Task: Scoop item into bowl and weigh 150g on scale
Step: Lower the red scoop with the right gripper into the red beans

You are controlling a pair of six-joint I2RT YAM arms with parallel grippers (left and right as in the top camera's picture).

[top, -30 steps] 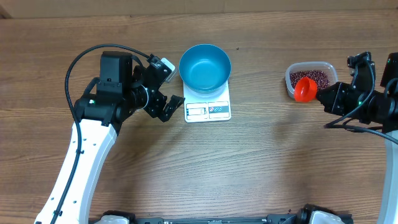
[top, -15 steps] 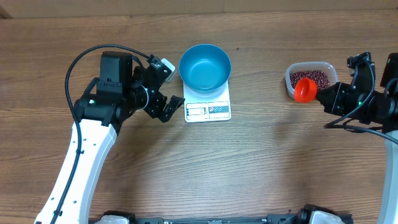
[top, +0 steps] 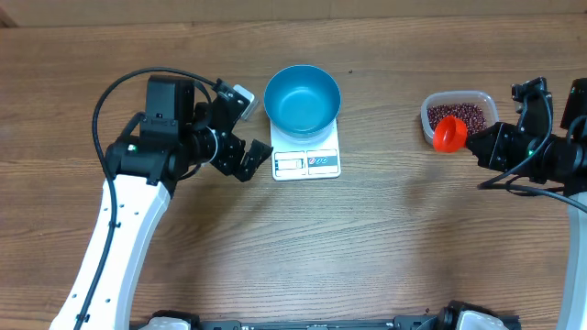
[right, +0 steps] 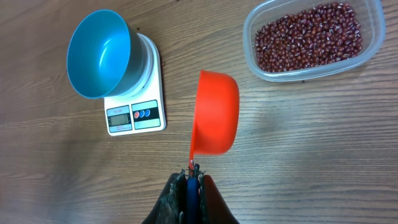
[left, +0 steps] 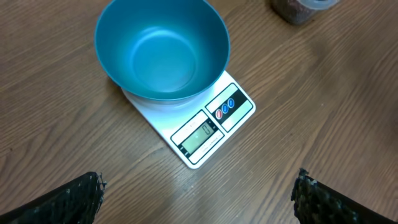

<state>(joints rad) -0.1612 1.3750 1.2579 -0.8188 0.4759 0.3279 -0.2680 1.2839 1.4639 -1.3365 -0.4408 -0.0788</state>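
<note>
On the left, the left arm is barely shifting compared with a moment ago. Its left tool (top: 249, 127) is staying spread wide, gripping nothing, just left of the scale. This arm is looking like a bystander for now.

In the middle, the bowl (top: 302, 97) is sitting on the far part of the scale, unmoved and bare inside, while the display strip is staying uncovered at the near edge. The weighing is therefore not yet starting in earnest.

On the right, nothing is shifting. The right tool (right: 189, 179) is remaining clamped tight on the handle of the orange scoop (top: 448, 133), which is hanging at the near-left corner of the clear tub (top: 456, 93). The beans (top: 466, 114) are all lying in that tub, and none are showing in the scoop from overhead. So the first scoop is probably still pending.

Nothing is standing in the way. The stretch of bench (top: 385, 238) between tub and bowl is lying bare, though beans could be spilling during the carry across
</note>
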